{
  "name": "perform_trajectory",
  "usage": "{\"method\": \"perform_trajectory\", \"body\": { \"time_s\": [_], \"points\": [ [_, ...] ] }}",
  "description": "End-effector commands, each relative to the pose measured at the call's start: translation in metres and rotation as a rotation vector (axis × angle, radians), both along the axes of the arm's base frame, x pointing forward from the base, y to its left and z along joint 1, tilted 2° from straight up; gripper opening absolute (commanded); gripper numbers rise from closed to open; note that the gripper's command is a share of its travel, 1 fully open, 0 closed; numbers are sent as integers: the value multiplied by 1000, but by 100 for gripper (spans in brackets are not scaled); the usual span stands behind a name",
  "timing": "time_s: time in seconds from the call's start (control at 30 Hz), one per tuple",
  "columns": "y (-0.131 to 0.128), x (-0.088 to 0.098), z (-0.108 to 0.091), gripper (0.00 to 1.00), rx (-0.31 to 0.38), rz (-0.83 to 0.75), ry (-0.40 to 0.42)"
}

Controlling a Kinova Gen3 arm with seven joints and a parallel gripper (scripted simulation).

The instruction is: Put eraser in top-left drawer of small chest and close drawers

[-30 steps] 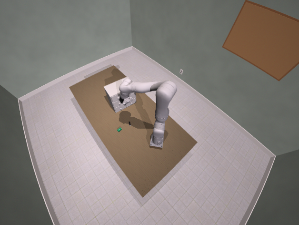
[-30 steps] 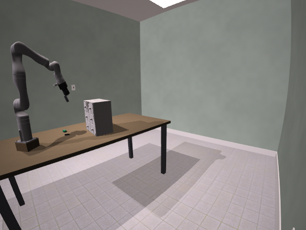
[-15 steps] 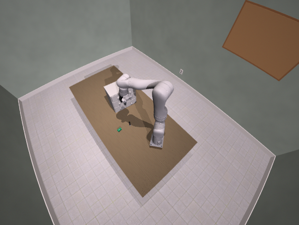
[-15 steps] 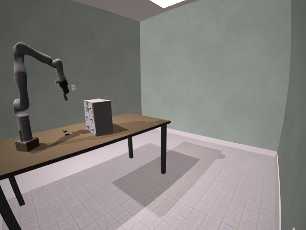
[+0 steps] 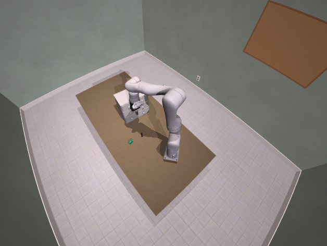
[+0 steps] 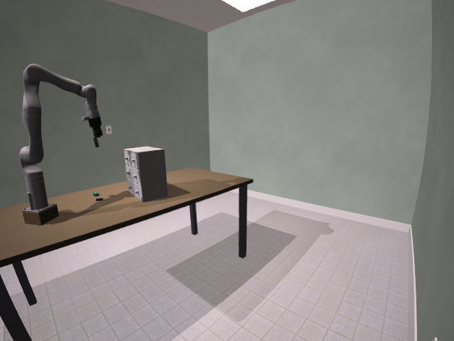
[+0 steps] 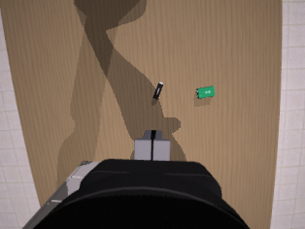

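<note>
A small black stick with a white tip, which I take for the eraser (image 5: 130, 142), lies flat on the brown table; it also shows in the exterior view (image 6: 95, 193) and in the wrist view (image 7: 206, 91). The small white chest (image 6: 146, 173) stands upright farther back, and its drawer fronts look flush. My gripper (image 5: 136, 112) (image 6: 96, 143) (image 7: 153, 141) is shut and empty. It hangs high in the air in front of the chest's drawers, fingers pointing down at the table, apart from both the chest and the eraser.
A small green block lies on the table near the eraser, farther from the arm's base. The arm's base (image 5: 171, 154) is bolted to the table farther along. The table's long edges run close on both sides.
</note>
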State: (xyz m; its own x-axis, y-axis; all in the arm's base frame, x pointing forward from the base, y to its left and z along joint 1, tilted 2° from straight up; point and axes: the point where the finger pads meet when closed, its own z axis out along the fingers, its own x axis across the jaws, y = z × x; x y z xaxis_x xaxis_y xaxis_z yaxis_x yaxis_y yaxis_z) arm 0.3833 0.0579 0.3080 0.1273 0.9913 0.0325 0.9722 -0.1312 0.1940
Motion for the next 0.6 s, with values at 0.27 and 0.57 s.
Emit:
{"method": "perform_trajectory", "body": {
  "time_s": [0.27, 0.57],
  "points": [
    [-1, -1, 6, 0, 3, -3, 49],
    [0, -5, 11, 0, 9, -2, 94]
  ]
}}
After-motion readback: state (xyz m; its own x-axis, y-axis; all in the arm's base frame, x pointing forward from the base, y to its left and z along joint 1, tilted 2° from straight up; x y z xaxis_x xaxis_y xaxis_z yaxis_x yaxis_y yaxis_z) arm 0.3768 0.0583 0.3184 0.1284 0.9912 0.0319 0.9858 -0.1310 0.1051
